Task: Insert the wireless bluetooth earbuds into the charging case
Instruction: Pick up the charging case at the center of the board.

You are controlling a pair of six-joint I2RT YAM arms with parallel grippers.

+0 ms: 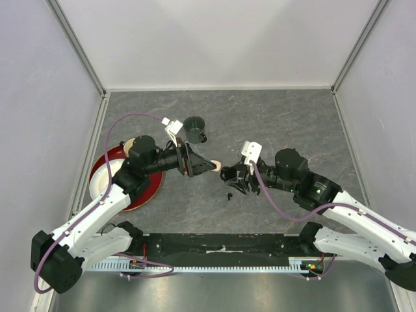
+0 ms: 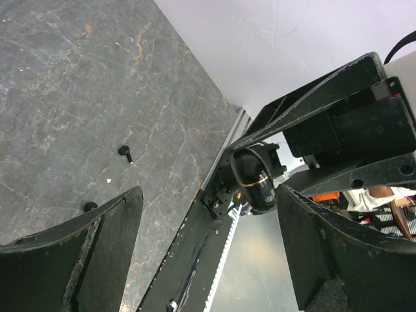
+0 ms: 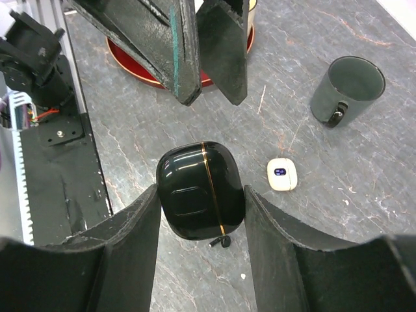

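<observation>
My right gripper [image 1: 231, 175] [image 3: 201, 192] is shut on a glossy black charging case [image 3: 195, 175] with a thin gold seam, held high above the table. In the left wrist view this case [image 2: 257, 185] shows beyond my open fingers. A black earbud [image 3: 221, 242] [image 1: 229, 195] lies on the table under the case. In the left wrist view two black earbuds [image 2: 125, 151] [image 2: 90, 206] lie on the grey surface. My left gripper [image 1: 207, 166] [image 2: 209, 195] faces the case from the left, open and holding nothing. No cream-white earbud is visible.
A small cream case [image 3: 282, 174] [image 1: 216, 166] lies shut on the table near my left fingertips. A dark green mug [image 1: 194, 127] [image 3: 348, 84] stands further back. A red plate [image 1: 148, 192] [image 3: 140, 71] sits at the left under my left arm. Grey walls enclose the table.
</observation>
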